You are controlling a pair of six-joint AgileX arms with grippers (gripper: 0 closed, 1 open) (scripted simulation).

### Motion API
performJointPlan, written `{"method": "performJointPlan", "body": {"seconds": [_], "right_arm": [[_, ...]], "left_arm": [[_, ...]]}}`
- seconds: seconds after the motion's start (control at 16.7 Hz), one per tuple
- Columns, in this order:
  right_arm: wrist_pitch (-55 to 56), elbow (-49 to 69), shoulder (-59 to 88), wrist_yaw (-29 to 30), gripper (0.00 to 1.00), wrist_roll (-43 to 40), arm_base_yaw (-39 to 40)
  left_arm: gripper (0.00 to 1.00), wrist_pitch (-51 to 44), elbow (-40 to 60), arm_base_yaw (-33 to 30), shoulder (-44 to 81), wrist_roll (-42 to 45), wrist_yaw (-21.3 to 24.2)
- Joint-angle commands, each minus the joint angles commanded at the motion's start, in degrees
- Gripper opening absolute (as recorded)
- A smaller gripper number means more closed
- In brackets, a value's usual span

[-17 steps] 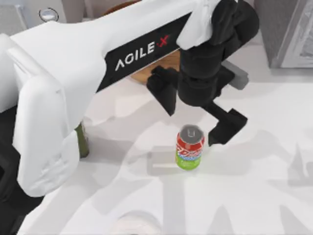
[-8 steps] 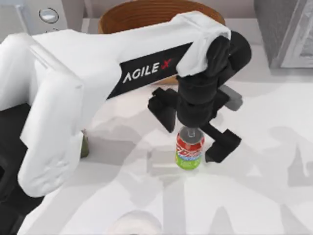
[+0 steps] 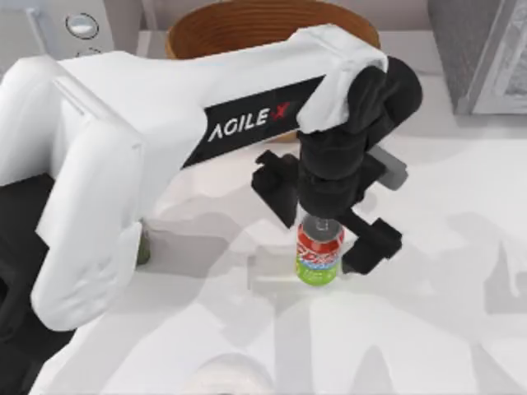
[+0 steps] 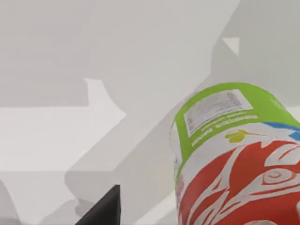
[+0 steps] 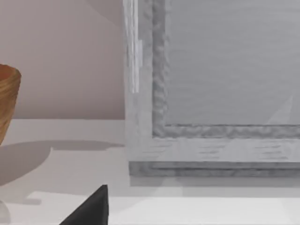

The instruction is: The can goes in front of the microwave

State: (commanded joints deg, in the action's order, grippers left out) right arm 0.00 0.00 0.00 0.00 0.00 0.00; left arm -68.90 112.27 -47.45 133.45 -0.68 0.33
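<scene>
the white left arm with its black agilex band reaches across from the top view's left, black wrist turned down, its black two-finger pincer (image 3: 328,224) spread wide, one finger either side of the small red-and-green drink can (image 3: 319,253).

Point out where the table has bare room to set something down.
Bare table lies right of the can, below the grey cabinet. It is crowded around the can, where the left hand straddles it, with the wooden bowl behind.

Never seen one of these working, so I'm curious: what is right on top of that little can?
The left gripper hangs over the can, black fingers open on either side. Its wrist covers the can's top.
</scene>
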Motion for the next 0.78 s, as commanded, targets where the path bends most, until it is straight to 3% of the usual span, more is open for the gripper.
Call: {"method": "performJointPlan", "body": {"seconds": [0.6,0.78], "right_arm": [[0.00,0.00,0.00,0.00,1.00,0.00,0.00],[0.00,0.00,0.00,0.00,1.00,0.00,0.00]], "left_arm": [[0.02,0.00,0.00,0.00,0.00,0.00,0.00],[0.00,0.00,0.00,0.00,0.00,0.00,0.00]]}}
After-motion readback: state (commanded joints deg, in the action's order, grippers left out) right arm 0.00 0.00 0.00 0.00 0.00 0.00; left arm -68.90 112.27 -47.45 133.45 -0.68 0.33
